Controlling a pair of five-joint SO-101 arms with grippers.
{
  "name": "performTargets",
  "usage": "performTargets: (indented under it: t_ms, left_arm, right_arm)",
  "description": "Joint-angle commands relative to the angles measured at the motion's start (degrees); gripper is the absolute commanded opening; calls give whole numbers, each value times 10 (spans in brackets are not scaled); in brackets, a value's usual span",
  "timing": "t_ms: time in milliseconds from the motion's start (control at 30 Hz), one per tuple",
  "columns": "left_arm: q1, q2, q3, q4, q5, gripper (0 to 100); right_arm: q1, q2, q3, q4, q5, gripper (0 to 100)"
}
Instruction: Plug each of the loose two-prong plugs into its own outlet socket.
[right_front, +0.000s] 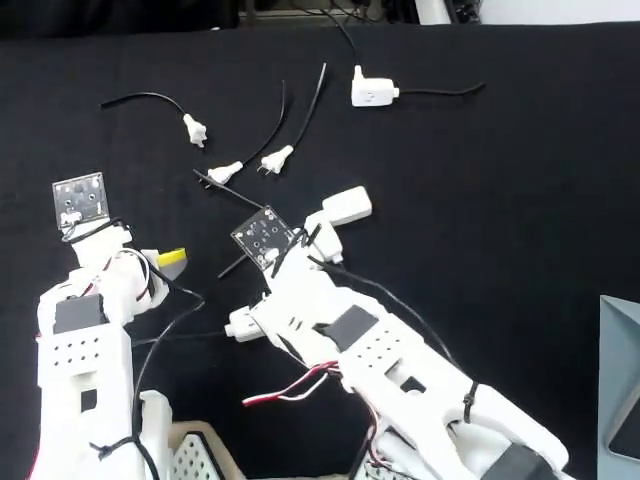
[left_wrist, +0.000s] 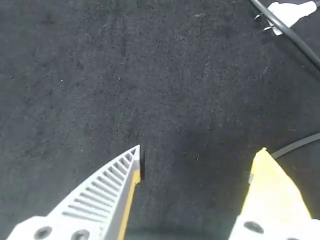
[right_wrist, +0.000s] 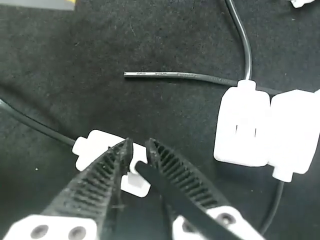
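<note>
At the surface's (right_front: 520, 180) middle, the right tool (right_wrist: 138, 145) pinches closed over an outlet socket near other sockets; the left tool (left_wrist: 200, 150) gapes wide, empty, above the surface.

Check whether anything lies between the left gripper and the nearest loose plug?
Bare black cloth most of the way. A black cable lies across the path just short of the plug, crossing by its prongs. The left gripper, open, would probably have to reach over it.
</note>
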Motion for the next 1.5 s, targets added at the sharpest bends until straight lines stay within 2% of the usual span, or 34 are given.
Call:
performTargets:
  t_ms: [0,233,333,767,1100,1167,1300,1467]
  left_arm:
    - [-6,-12,-5,-11,2,339]
    - [-6,-12,-5,-11,2,339]
    - [-6,-12,-4,-11,4,339]
    - [-6,-12,23,-41,4,338]
    - [-25,-12,22,-40,4,338]
    - [-38,-12,19,-40,4,338]
    - [-51,-12,18,-40,25,338]
    - [-52,-12,18,-41,26,338]
  right_arm:
    - [-8,2,14,26,27,11]
    - [-4,-2,29,17,36,11]
    - [20,-3,0,21,33,11]
    - [197,-3,-200,93,37,11]
    - [367,-3,-284,92,53,11]
    - [399,0,-295,69,59,11]
    - [446,10,-280,-49,59,11]
    - [457,91,-280,-162,59,11]
